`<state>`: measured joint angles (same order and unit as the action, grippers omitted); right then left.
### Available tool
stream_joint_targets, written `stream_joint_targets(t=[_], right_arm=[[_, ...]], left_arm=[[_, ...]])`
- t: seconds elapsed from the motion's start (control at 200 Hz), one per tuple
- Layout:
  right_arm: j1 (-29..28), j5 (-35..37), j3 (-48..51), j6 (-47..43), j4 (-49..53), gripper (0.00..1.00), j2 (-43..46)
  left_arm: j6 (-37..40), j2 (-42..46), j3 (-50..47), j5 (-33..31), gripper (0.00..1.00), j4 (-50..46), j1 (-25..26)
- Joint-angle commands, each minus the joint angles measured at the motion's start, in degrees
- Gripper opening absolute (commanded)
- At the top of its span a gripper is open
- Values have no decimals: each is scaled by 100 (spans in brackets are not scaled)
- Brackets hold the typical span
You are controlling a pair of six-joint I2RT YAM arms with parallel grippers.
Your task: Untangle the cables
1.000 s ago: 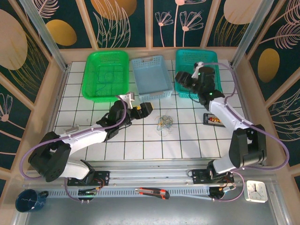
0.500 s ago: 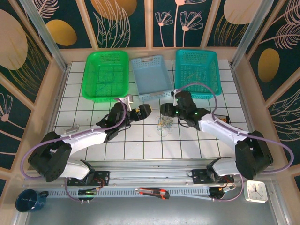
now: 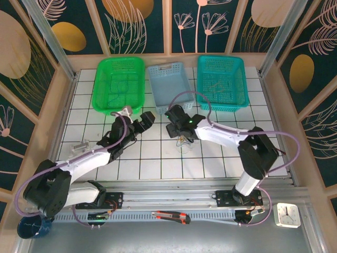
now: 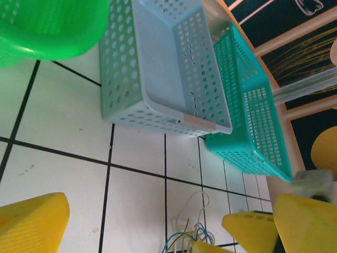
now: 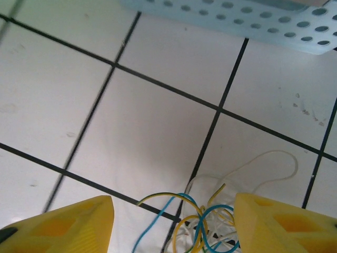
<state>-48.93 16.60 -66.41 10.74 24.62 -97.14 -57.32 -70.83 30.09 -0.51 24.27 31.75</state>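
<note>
The cables (image 3: 185, 141) are lying in a loose tangle near the middle of the tiled surface (image 3: 221, 158), at 6 o'clock from the light blue basket (image 3: 168, 87). In the right wrist view the cables (image 5: 202, 224) are showing blue, yellow, green and white strands. One thin white loop is trailing out toward 1 o'clock.

The right hand (image 3: 178, 128) is hovering just at 11 o'clock of the cables. Its yellow fingers (image 5: 63, 221) are spread wide, and the strands are sitting between them at the lower edge of that view. Whether either finger is touching a strand I cannot tell.

The left hand (image 3: 146, 120) is sitting at 10 o'clock of the cables, apart from them. Its fingers (image 4: 31, 224) are likewise spread wide and are gripping nothing. In its own wrist view the cables (image 4: 189, 237) are lying at the 6 o'clock edge.

Along the far side of the surface three baskets are standing side by side. The green basket (image 3: 120, 59) is at 9 o'clock of the light blue basket, and the teal basket (image 3: 221, 58) is at 3 o'clock of it.
</note>
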Motion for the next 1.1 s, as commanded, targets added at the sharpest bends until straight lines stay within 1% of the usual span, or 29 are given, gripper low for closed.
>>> stream_joint_targets(t=[0.0, 0.15, 0.33, 0.786, 0.916, 0.986, 1.096], right_arm=[[-78, 638, -256, -267, 632, 62, -276], [-146, 652, -401, -402, 713, 64, -506], [-241, 739, -561, -550, 775, 67, -810], [-302, 1211, -958, -841, 801, 67, -1418], [-300, 1303, -1029, -859, 807, 65, -1505], [-291, 1301, -1031, -866, 799, 62, -1517], [-293, 1280, -979, -888, 731, 54, -1521]], left_arm=[[-86, 172, -138, 80, 99, -133, -136], [-79, 188, -203, 244, 99, -92, -311], [-71, 111, -237, 381, 99, 30, -399], [-78, -72, -285, 557, 99, 208, -494], [-69, -80, -301, 570, 99, 223, -514], [-78, -80, -319, 579, 99, 227, -520], [-86, -80, -328, 588, 99, 252, -529]])
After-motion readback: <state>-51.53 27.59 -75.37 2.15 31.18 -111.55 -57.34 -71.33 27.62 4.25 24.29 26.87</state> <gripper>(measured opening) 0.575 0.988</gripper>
